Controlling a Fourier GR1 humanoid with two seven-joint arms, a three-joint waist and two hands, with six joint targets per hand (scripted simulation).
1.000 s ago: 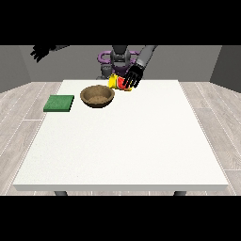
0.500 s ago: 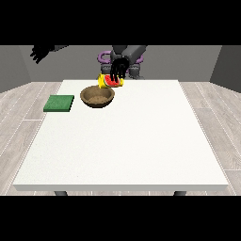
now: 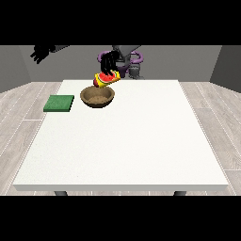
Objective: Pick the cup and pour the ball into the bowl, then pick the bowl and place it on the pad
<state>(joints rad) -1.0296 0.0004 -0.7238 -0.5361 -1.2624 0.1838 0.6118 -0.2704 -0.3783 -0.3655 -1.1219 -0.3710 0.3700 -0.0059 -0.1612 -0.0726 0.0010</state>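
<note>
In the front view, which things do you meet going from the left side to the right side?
Raised hand → green pad → brown bowl. The tilted cup and the hand holding it overlap the bowl, so they are omitted.

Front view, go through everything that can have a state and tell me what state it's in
cup: held, tipped on its side above the bowl's far rim
bowl: upright on the table, off the pad
pad: flat on the table, nothing on it
hand holding the cup: shut on the cup
hand at the view's left: raised, holding nothing
</note>
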